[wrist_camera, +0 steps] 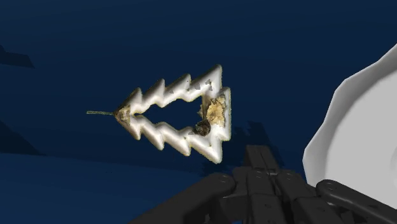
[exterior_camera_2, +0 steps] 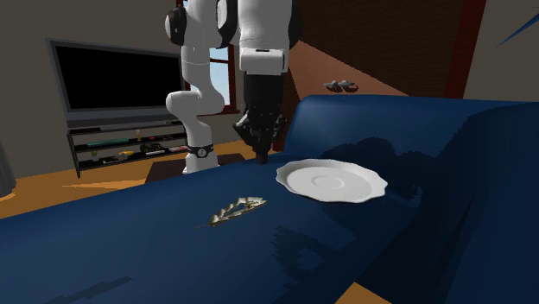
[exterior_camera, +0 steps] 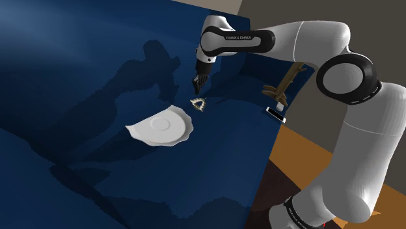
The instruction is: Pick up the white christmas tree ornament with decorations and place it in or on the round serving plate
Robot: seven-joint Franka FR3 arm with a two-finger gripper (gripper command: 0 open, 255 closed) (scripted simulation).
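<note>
claw: the black two-finger gripper [wrist_camera: 257,156] is seen clenched, fingers met, nothing grasped. It is hung over the ornament, at its 12 o'clock in the shoulder view.
claw risk: if lowered shut, the ornament would be jabbed or shoved rather than gripped. Opening first is judged necessary.
ornament: the white hollow christmas-tree ornament with gold-brown decorations [wrist_camera: 219,114] is laid flat on the cover, untouched by the gripper. It is just beside the plate, not touching it.
ornament risk: the frame is thin and low, so the fingers could be driven into the cover. They could also be closed through the open middle and miss, and a grip on the slanted teeth could slip.
ornament build: glossy outline with saw-tooth sides and a straight base bar carrying the decorations. A thin stalk is seen at the tip, which is pointed away from the plate.
plate: the round white serving plate [exterior_camera: 161,125] is found at the ornament's 8 o'clock in the shoulder view and at its 2 o'clock in the second exterior view.
plate risk: the near rim could be clipped on a low carry, and a drop from height could make the ornament skid off.
plate build: smooth, wavy rim, shallow round well.
cover: the dark blue rumpled cover [exterior_camera: 97,78] looks uneven, so true contact height is hard to judge.
far: a brown stick-like object [exterior_camera: 285,84] is seen at the ornament's 3 o'clock in the shoulder view, well apart. A black TV screen [exterior_camera_2: 117,78] is seen at its 10 o'clock in the second exterior view.
</note>
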